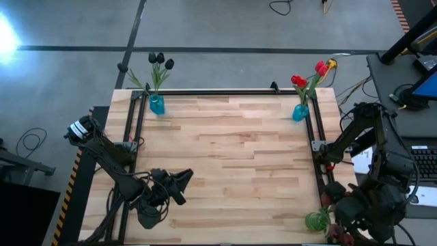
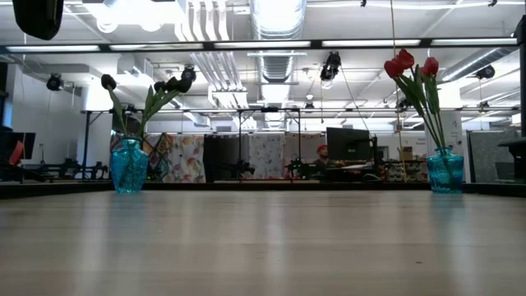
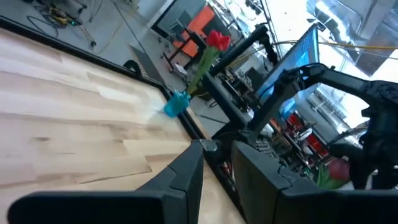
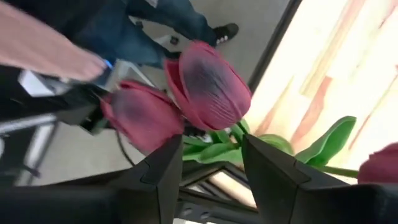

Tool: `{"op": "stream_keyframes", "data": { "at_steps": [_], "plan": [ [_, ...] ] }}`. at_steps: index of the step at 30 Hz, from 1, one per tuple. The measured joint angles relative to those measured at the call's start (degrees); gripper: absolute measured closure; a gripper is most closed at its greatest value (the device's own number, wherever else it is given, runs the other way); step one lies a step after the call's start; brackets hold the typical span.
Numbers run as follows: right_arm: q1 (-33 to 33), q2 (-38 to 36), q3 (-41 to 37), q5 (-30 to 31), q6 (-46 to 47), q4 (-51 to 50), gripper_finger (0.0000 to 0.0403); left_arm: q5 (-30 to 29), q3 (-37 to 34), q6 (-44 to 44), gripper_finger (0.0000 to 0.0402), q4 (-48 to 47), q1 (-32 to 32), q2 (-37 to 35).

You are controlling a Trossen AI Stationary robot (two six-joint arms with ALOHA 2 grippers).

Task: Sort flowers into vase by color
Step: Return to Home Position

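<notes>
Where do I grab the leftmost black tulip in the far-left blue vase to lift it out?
I'd take the black tulip by its bare stem just below the head, coming in level from the table side. The stems fan apart above the blue vase, so up there it stands clear of its neighbours.

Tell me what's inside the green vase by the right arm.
Dark red tulips stand in the green vase; the right wrist view shows three heads. From above, the right arm covers most of them.
</notes>
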Motion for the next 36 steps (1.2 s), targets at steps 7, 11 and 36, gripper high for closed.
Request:
{"op": "stream_keyframes", "data": {
  "at_steps": [7, 11, 36],
  "plan": [
    [0.0, -0.3, 3.8, 2.0, 1.9, 0.1, 0.0249, -0.1, 0.0, 0.4, 0.0327, -0.7, 0.0, 0.0],
    [0.0, -0.4, 5.1, 2.2, 1.7, -1.4, 0.026, -0.1, 0.0, 1.6, 0.0327, -0.7, 0.0, 0.1],
    [-0.2, -0.4, 19.4, 31.9, -22.2, -3.9, 0.0339, 2.4, -0.1, -4.5, 0.0327, 1.6, 0.5, 4.9]
  ]
}}
